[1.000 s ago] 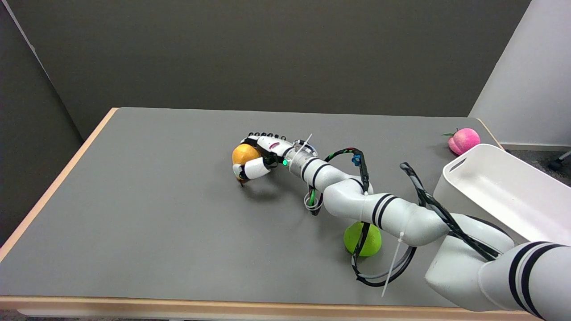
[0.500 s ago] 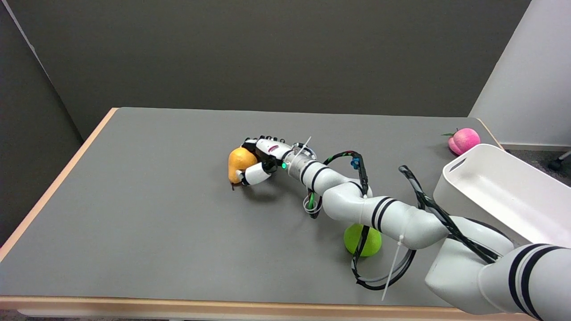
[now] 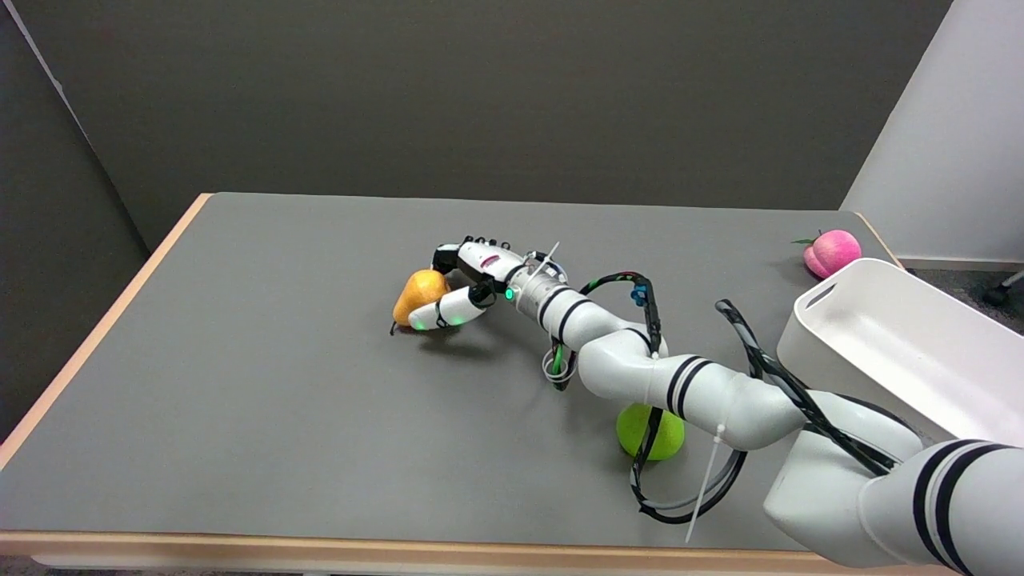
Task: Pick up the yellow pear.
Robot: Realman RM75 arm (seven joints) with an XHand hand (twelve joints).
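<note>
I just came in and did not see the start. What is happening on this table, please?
The robot's right hand is at the yellow pear near the middle of the grey table. The pear lies on its side on the table, not lifted, and one finger stretches along its near side; a firm grip does not show. A green fruit sits partly under the arm, a pink peach lies at the far right, and a white bin stands on the right.
</note>
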